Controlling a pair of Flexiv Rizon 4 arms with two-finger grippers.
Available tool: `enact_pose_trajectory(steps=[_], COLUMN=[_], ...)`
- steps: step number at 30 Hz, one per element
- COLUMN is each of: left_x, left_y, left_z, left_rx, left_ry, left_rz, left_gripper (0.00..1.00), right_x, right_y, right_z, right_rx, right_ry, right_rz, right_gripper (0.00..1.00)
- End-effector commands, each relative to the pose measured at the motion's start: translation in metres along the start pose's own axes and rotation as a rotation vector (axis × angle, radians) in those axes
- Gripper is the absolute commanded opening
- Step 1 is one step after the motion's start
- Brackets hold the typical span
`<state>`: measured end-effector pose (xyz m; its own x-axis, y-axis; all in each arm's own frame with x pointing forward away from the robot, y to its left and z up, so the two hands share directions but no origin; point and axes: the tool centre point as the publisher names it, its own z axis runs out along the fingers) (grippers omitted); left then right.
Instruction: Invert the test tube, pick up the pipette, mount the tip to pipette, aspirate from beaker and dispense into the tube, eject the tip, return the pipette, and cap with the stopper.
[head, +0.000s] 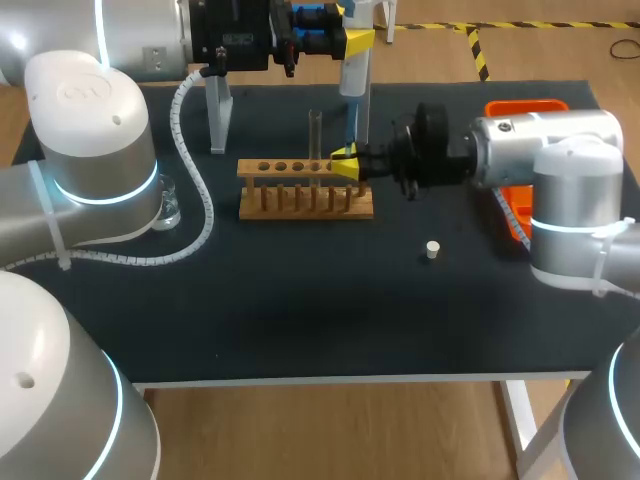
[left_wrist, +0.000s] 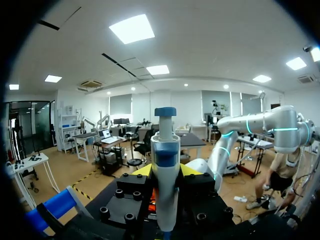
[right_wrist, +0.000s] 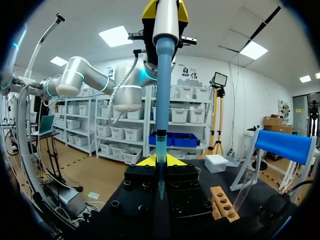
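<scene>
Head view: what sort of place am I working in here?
Probably a lab bench set up for robot pipetting: a wooden test tube rack holding a glass tube, a pipette in the left claw, and a small stopper on the dark table.

I see a white pipette (left_wrist: 165, 170), blue on top, with a bluish tip (right_wrist: 161, 165), a light brown wooden rack (head: 305, 200), an orange tray (head: 522, 104), a cream stopper (head: 432, 249) and a black table (head: 300, 300).

Silver-white arms (head: 90, 130) with glowing cyan rings; left end effector (head: 353, 42) black, yellow-tipped.
</scene>
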<state>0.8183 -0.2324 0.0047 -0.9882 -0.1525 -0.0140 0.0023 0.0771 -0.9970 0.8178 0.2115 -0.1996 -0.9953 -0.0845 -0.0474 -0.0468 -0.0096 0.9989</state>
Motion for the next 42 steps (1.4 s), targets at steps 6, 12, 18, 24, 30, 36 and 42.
enact_pose_trajectory(steps=[6,12,18,24,30,36,42], left_x=[-0.001,-0.001,-0.001,-0.001,-0.001,-0.001,-0.001], left_y=[0.0,0.0,0.0,0.0,0.0,0.0,0.0], left_z=[0.0,0.0,0.0,0.0,0.0,0.0,0.0], left_rx=[0.0,0.0,0.0,0.0,0.0,0.0,0.0], left_ry=[0.004,0.004,0.004,0.004,0.004,0.004,0.004], left_rz=[0.0,0.0,0.0,0.0,0.0,0.0,0.0], left_gripper=[0.0,0.0,0.0,0.0,0.0,0.0,0.0], right_x=[-0.001,-0.002,-0.002,-0.004,-0.006,-0.008,-0.011], right_y=[0.0,0.001,0.003,0.008,0.014,0.02,0.032], right_z=[-0.001,-0.002,-0.003,-0.003,-0.002,-0.002,-0.002], right_rx=[-0.005,-0.013,-0.021,-0.028,-0.042,-0.043,-0.045], right_ry=[-0.006,-0.015,-0.026,-0.033,-0.024,-0.019,-0.016], right_rz=[0.001,0.0,-0.006,-0.016,-0.009,-0.012,-0.021], right_gripper=[0.0,0.0,0.0,0.0,0.0,0.0,0.0])
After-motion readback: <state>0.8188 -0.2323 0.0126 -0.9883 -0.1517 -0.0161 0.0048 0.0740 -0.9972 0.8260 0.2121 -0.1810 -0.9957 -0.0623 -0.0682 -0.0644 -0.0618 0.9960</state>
